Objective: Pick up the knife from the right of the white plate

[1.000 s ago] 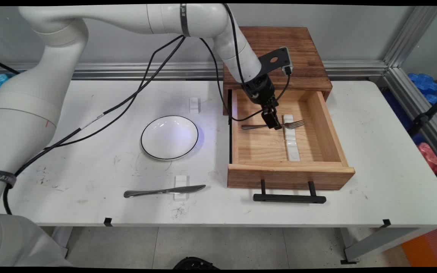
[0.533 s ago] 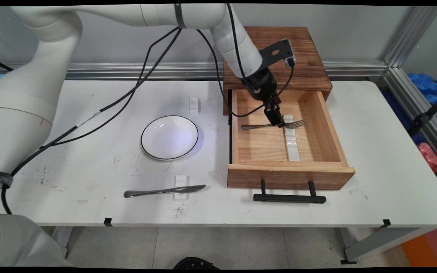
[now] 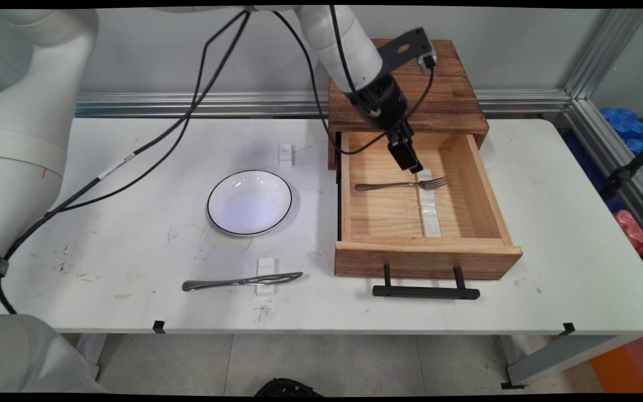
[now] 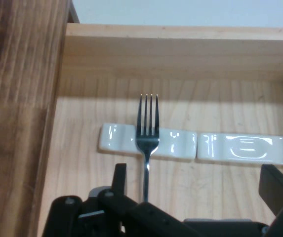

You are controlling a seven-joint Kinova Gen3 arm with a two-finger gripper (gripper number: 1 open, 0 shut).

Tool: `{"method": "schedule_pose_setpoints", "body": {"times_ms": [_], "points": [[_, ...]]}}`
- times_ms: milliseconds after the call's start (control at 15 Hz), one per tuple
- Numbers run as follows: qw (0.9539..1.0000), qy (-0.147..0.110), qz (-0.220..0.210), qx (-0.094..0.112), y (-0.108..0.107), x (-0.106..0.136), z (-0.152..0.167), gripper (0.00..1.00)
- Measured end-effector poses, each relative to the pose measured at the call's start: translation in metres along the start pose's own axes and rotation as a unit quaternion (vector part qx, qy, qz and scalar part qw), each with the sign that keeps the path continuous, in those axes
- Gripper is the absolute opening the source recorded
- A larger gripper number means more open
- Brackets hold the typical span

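drawer (image 3: 494, 195): fork (image 3: 399, 184) on white rests (image 3: 428, 209) | claw (image 3: 411, 162): spread, empty, above fork

I see the drawer (image 3: 422, 245) pulled out toward the tabletop's (image 3: 567, 234) near side from the cabinet (image 3: 444, 84) at the back right, and in it the fork (image 3: 402, 184) lies crosswise with its tines on the farther of two rests (image 3: 429, 207) set end to end. My gripper (image 3: 411, 163) hangs well above the fork, jaws spread apart. Left of the drawer sits the plate (image 3: 249, 202), a small rest (image 3: 285, 154) behind it, and in front of it the knife (image 3: 241, 281) lies across another rest (image 3: 265, 274).
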Motion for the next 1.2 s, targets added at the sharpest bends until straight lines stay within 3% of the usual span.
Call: {"method": "schedule_pose_setpoints", "body": {"times_ms": [533,800,1200], "points": [[0.9999,0.003,-0.006,0.015,0.007,-0.026,-0.067,1.00],[0.9998,-0.007,-0.001,0.017,0.005,-0.059,-0.101,1.00],[0.9993,-0.037,0.006,0.002,0.012,-0.115,-0.138,1.00]]}}
